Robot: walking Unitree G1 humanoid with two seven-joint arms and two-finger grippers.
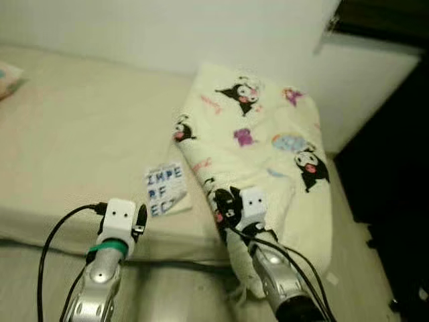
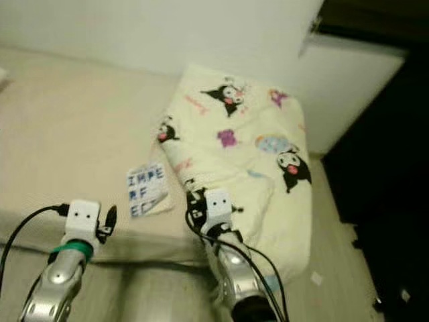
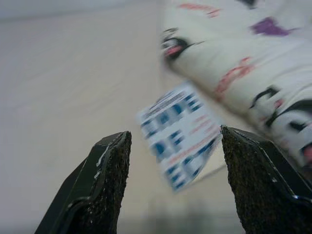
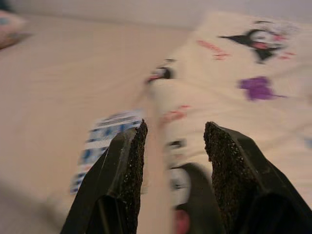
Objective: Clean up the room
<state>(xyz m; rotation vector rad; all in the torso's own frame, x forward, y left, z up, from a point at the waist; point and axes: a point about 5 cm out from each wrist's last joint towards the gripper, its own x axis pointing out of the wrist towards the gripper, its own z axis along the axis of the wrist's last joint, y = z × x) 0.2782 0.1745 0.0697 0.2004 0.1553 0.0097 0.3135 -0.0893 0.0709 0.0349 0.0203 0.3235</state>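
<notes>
With both grippers spread and empty, the right gripper (image 1: 224, 204) hovers over the cream cartoon-print blanket (image 1: 268, 144) hanging off the beige bed (image 1: 74, 134); pinch a thick fold. The left gripper (image 3: 173, 187) faces a blue-lettered book.

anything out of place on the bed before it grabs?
The cartoon-print blanket is bunched at the bed's right end, spilling over the edge toward the floor. A blue-lettered book lies loose beside it. Both grippers, left and right, are open.
</notes>
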